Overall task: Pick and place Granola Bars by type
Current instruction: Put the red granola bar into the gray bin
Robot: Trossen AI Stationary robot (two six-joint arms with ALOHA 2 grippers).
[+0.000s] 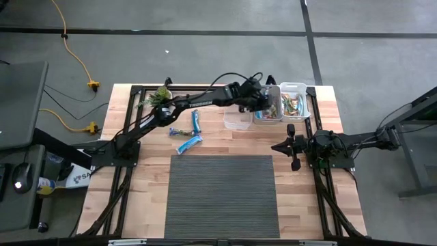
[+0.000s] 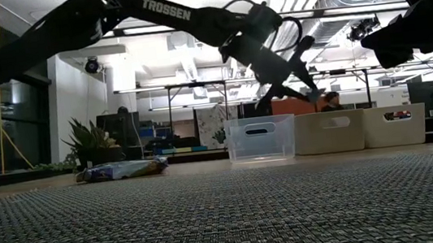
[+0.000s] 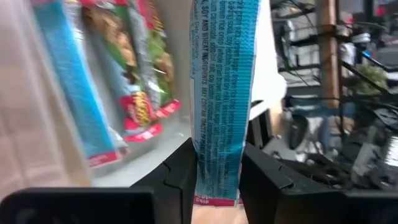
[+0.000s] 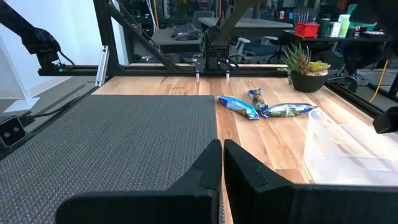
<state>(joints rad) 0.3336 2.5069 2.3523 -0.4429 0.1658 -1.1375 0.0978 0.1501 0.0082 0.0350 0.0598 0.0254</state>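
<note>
While the right tool [image 4: 222, 163] waits clenched at three o'clock, the left tool [image 3: 217, 180] grasps a blue bar [image 3: 222, 93] over the middle bin [image 1: 267, 115]

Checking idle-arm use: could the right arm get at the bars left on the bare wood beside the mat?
Probably yes. The right tool hangs shut over the mat's edge, and nothing stands between it and the loose granola bars; the left tool is away over the bins, holding a blue bar.
</note>
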